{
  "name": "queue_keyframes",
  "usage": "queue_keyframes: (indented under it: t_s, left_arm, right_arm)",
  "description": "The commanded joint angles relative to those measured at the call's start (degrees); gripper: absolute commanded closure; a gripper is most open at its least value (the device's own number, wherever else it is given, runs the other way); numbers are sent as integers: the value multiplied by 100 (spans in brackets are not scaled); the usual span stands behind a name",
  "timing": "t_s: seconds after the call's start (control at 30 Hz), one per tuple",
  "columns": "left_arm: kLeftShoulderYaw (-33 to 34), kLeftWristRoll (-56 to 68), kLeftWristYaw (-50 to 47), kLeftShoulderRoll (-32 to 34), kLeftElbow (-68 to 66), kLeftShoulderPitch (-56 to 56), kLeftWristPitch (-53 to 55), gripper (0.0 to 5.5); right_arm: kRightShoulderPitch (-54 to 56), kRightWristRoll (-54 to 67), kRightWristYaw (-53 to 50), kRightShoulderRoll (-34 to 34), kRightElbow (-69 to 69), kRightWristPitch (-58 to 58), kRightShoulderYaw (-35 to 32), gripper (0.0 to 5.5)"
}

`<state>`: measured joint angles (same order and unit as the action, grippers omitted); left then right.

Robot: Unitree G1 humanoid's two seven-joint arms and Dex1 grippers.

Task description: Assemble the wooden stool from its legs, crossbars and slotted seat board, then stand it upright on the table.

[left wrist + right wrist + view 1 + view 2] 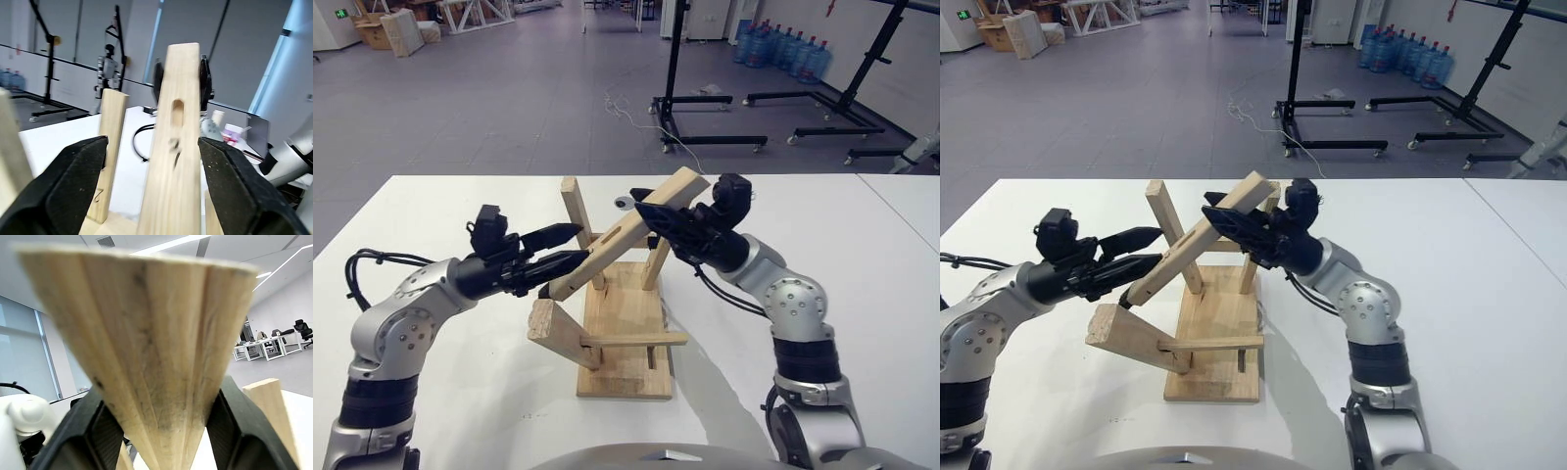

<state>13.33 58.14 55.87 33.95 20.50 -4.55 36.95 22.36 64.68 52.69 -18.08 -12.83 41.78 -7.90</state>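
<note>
Right gripper [651, 220] clamps the raised end of the slanted leg [617, 240] over the seat board [622, 372] lying flat on the table [862, 255], while the left gripper [578, 243], fingers spread, straddles its lower end beside a pencil-marked upright leg [110, 147].

Bright, even indoor light is given from overhead; 2 ceiling light strips [166, 244] are seen at 12 and 2 o'clock in the right wrist view. The white table [431, 215] is rendered very bright, with mild glare. Only faint, soft-edged shadows are cast on it, at 3 o'clock of the seat board [617, 377]. A pale, bright pane is seen at 2 o'clock behind the leg [176, 147] in the left wrist view.
</note>
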Motion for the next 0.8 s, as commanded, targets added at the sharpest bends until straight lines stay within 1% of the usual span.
queue_keyframes:
  t_s: [0.03,0.1,0.17,0.27,0.37,0.47,0.6,0.8]
  left_arm:
    - [775,221,-260,-2,408,807,-120,205]
    - [1238,429,-442,-130,692,1281,-223,205]
    - [1684,641,-601,-212,894,1687,-309,205]
    - [2174,1057,-872,-367,925,2018,-407,205]
    - [2232,1129,-1011,-367,767,2091,-405,205]
    - [2139,1126,-1147,-377,703,2051,-400,205]
    - [2112,1133,-1208,-304,614,1967,-385,205]
    - [1787,1012,-1277,-299,715,1903,-341,205]
  right_arm:
    - [-105,257,317,-1118,-109,370,-740,343]
    - [-380,294,620,-1781,-29,606,-1102,343]
    - [-683,319,800,-2166,-135,808,-1240,343]
    - [-1230,-76,1238,-2567,-327,761,-1032,343]
    - [-1546,-217,1367,-2527,-617,686,-796,343]
    - [-1941,-491,1487,-2385,-819,350,-649,343]
    - [-2101,-903,1583,-2280,-857,-80,-393,343]
    - [-1689,-1582,1778,-2068,-323,-675,295,344]
